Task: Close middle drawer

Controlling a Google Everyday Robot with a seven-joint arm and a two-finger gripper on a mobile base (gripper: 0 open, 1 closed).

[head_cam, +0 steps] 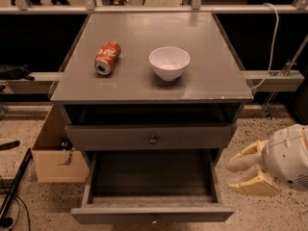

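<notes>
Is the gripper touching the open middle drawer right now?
No, the gripper hangs off to the right of the pulled-out middle drawer, with a strip of floor showing between them.

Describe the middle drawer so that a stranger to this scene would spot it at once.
Find the grey cabinet with a red can and a white bowl on top. The middle drawer is the one pulled far out below the closed top drawer, its empty box showing. The robot's open hand hangs beside it, on the right of the view.
</notes>
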